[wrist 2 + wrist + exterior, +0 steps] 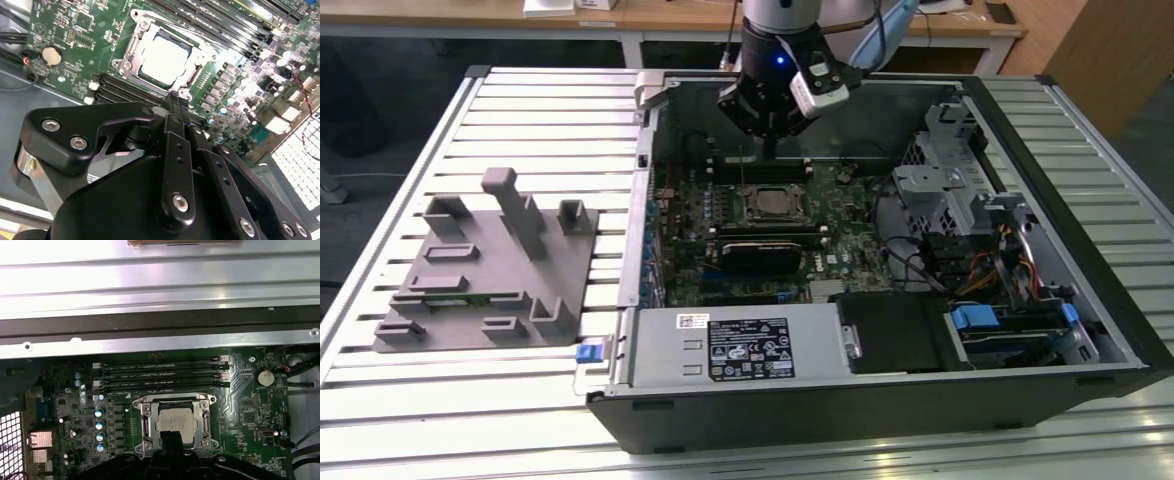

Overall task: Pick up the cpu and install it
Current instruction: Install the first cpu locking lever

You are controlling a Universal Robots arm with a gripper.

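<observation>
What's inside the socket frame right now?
The cpu sits inside the socket frame, silvery top showing in both wrist views. The gripper is above its near edge. The contacts beneath the chip are covered.

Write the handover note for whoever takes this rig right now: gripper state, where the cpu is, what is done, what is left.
Gripper: fingers pressed together, holding nothing, poised inside the open computer case just beside the socket frame.
Cpu: lying flat in the socket frame on the motherboard, its silvery top showing in both wrist views.
Done: the cpu is picked, placed in the socket and released.
Left: I cannot tell from these views whether the socket frame is latched, so check that it is seated and locked.
Grey fixture sits on the table, at the exterior view's left.
</observation>
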